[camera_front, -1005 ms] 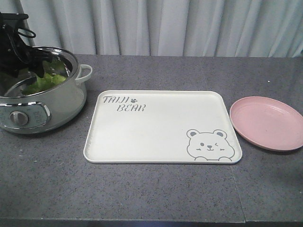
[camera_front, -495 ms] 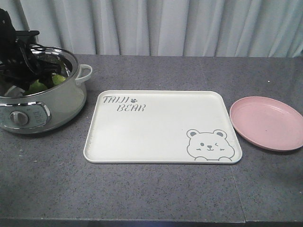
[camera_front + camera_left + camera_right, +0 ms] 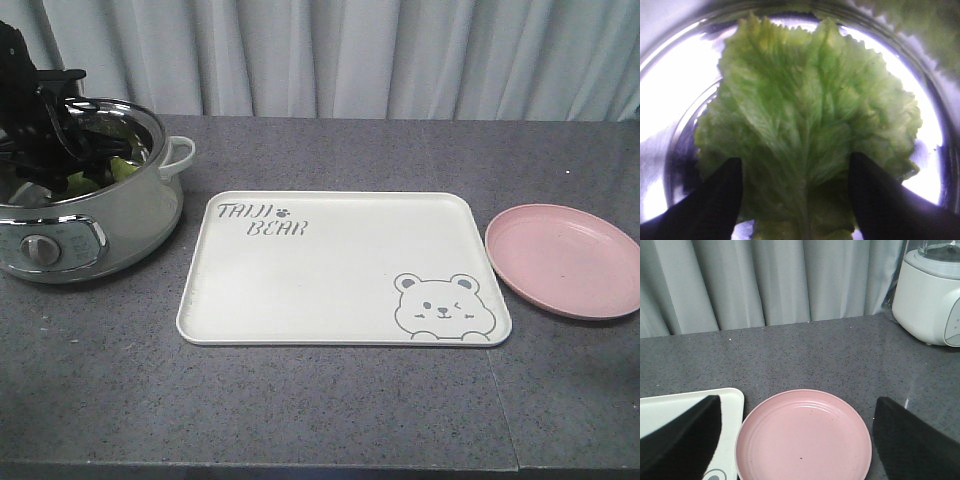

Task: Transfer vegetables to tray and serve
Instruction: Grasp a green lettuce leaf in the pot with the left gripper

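Note:
The vegetables are a green ruffled lettuce leaf (image 3: 805,115) lying flat in the bottom of a steel pot (image 3: 670,90). My left gripper (image 3: 795,165) is down inside the pot, open, its dark fingers (image 3: 715,200) standing wide apart on either side of the leaf's lower part. In the front view the left gripper (image 3: 50,150) covers most of the lettuce (image 3: 120,168). The cream tray (image 3: 340,270) with bear drawing lies bare mid-table. My right gripper (image 3: 797,402) hangs open above the pink plate (image 3: 805,440), holding nothing.
The electric pot (image 3: 120,220) with a side handle stands at the table's left. The pink plate (image 3: 565,260) lies just right of the tray (image 3: 670,407). A white appliance (image 3: 930,295) stands at the far right by the curtain.
My left gripper has sunk lower into the pot and now hides more of the lettuce. Tray and plate have not moved.

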Robot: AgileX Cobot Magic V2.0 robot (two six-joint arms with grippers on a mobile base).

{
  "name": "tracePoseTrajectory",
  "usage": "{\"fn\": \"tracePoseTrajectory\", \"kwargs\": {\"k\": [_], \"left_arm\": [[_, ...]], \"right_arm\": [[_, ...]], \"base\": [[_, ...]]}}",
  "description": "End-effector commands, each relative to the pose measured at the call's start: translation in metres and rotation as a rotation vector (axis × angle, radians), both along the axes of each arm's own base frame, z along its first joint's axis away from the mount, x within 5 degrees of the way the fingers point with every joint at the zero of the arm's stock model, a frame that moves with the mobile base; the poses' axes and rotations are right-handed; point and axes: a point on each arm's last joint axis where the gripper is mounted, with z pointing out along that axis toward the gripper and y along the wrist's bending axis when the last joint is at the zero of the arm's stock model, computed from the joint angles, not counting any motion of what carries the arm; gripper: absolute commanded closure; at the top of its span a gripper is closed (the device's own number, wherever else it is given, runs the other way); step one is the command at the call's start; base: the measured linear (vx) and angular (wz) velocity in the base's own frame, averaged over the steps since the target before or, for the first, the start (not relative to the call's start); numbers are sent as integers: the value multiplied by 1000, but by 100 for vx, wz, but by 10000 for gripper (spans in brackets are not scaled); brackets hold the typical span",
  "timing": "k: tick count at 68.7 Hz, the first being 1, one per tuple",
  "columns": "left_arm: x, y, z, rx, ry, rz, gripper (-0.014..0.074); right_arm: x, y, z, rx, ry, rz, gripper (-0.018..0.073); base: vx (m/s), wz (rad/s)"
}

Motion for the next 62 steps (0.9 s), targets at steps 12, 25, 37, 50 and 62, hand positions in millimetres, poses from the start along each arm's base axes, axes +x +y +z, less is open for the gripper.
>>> {"fn": "tracePoseTrajectory", "kwargs": {"k": [12,25,37,50,62], "left_arm": [[-14,-1,7,-19,20,1,283],[-17,-1,10,-9,16,-8,489],[-22,0,28,-2,-30,-12,604],[-33,-1,72,0,-157,-12,603],[-58,-1,137,-14,-349,18,603]], "right_arm": [[0,1,17,-17,-90,24,-28],[0,1,17,-18,-90,24,-28],[0,1,17,-21,-90,25,-28],[0,2,17,-28,-91,28,-28],[1,4,22,-14,-140,52,-28]], "base": [[0,0],[0,0],[0,0],[0,0],[0,0]]}}
